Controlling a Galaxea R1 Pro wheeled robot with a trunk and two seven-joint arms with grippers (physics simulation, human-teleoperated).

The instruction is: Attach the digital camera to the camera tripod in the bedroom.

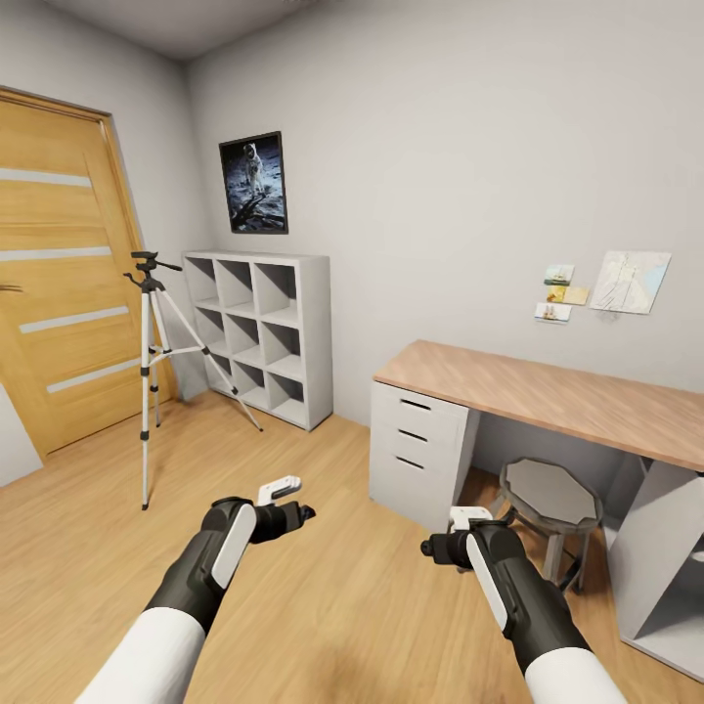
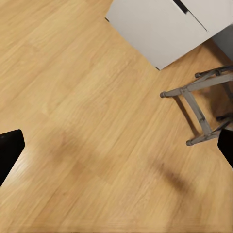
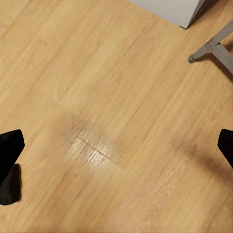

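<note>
I am in the bedroom. The camera tripod stands upright on the wood floor at the left, between the oak door and the white shelving, silver legs spread and black head on top with nothing mounted on it. The digital camera is out of view. My left gripper hangs low over the floor in front of me, well short of the tripod. In the left wrist view its fingertips sit far apart, so it is open and empty. My right gripper hovers beside the desk drawers, also open, with bare floor between its fingertips.
White cube shelving stands against the back wall. A wood-topped desk with white drawers fills the right side, a grey stool tucked under it. The oak door is at the left. Open floor lies between me and the tripod.
</note>
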